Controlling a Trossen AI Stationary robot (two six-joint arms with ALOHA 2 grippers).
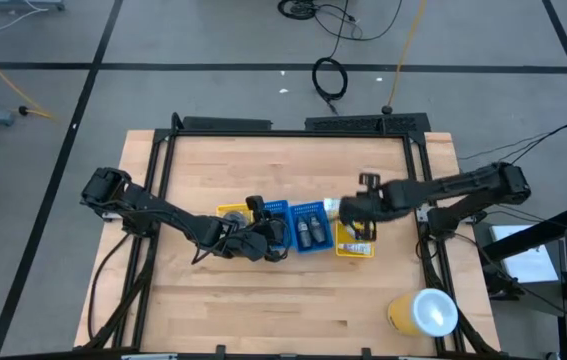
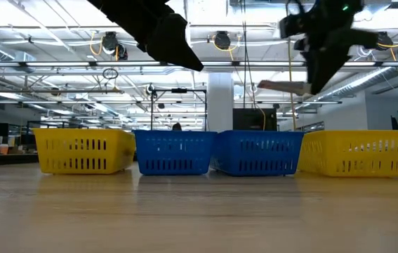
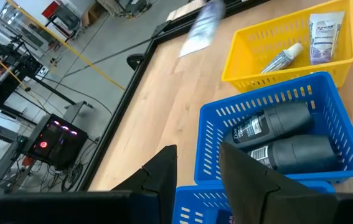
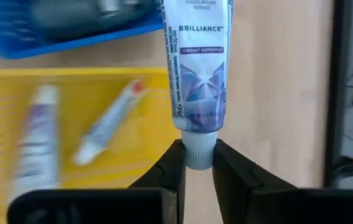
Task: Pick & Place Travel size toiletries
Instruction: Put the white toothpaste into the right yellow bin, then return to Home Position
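Observation:
Four small baskets stand in a row mid-table: yellow (image 1: 231, 211), blue (image 1: 275, 212), blue (image 1: 309, 226), yellow (image 1: 356, 243). Dark bottles (image 3: 282, 134) lie in the second blue basket, and two small tubes (image 4: 108, 121) lie in the right yellow one. My right gripper (image 1: 351, 211) hangs above that yellow basket, shut on a white tube (image 4: 196, 68) with a purple-blue print. My left gripper (image 3: 198, 158) hovers open above the blue baskets, with nothing between its fingers. My right gripper pinches the tube's white cap (image 4: 198, 151) between its two fingertips (image 4: 175, 163). The fingers slant down from above. The tube sticks straight out beyond the fingertips, its flat end farthest from them, lifted clear above the baskets (image 2: 283, 86).
A large yellow-and-white cylinder (image 1: 423, 312) lies near the table's front right corner. A dark frame (image 1: 293, 128) runs along the table's far edge and sides. Bare wood lies in front of and behind the basket row.

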